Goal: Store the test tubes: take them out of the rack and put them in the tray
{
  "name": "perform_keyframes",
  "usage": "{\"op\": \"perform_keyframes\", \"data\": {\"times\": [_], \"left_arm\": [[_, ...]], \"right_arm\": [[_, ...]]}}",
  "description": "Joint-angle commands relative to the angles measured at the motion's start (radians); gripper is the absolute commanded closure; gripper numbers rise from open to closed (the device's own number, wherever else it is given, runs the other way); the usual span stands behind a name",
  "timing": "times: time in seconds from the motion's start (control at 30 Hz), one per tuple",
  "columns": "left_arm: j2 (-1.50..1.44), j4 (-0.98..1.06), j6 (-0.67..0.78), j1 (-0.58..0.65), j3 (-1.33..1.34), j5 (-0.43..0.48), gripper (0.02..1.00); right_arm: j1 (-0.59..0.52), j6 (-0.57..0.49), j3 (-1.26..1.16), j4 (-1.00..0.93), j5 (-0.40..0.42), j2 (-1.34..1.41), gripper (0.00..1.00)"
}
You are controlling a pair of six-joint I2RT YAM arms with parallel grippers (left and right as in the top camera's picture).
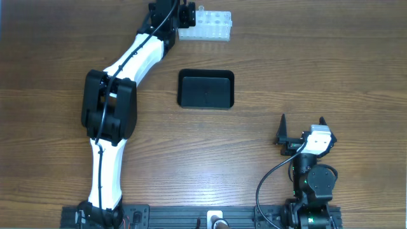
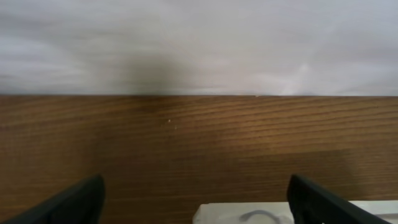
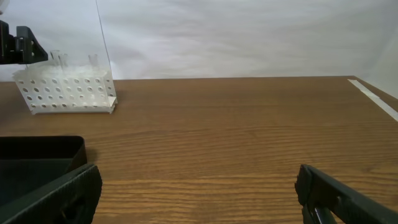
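Item 1, tray (image 1: 206,90): black, shallow, rectangular. It is lying near the middle of the wooden table (image 1: 331,63) with its bare floor showing. I am taking it as my landmark.

Item 2, rack (image 1: 210,27): white, its side wall pierced with rows of round holes. It is standing beyond the tray, on the side away from my bases, and is not touching the tray.

Item 3, test tubes (image 3: 59,59): clear, standing upright in the rack beyond the tray, with their tops poking above it. I cannot tell how many there are.

Item 4, left claw (image 1: 184,16): it is hanging at the end of the rack, beyond the tray's far left corner. Its fingers (image 2: 74,202) are spreading wide and gripping nothing. In my left wrist view a white edge of the rack is showing low between them.

Item 5, right claw (image 1: 302,127): it is sitting on the near side of the tray, toward my bases and off to the right, well apart from it. Its fingers (image 3: 59,193) are spreading wide and holding nothing. In my right wrist view it is facing bare table, with a corner of the tray off to the left and the rack farther off.
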Motion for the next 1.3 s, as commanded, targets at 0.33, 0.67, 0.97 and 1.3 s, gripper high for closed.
{"op": "perform_keyframes", "data": {"times": [0.33, 0.67, 0.97, 1.3], "left_arm": [[0.02, 0.011, 0.038, -0.022, 0.03, -0.018, 0.343], [0.021, 0.012, 0.038, -0.022, 0.03, -0.018, 0.614], [0.021, 0.011, 0.038, -0.022, 0.03, -0.018, 0.774], [0.021, 0.011, 0.037, -0.024, 0.03, -0.015, 0.877]], "right_arm": [[0.003, -0.001, -0.006, -0.003, 0.012, -0.008, 0.009], [0.003, -0.001, -0.006, -0.003, 0.012, -0.008, 0.007], [0.003, -0.001, -0.006, -0.003, 0.012, -0.008, 0.009], [0.003, -0.001, -0.006, -0.003, 0.012, -0.008, 0.009]]}}
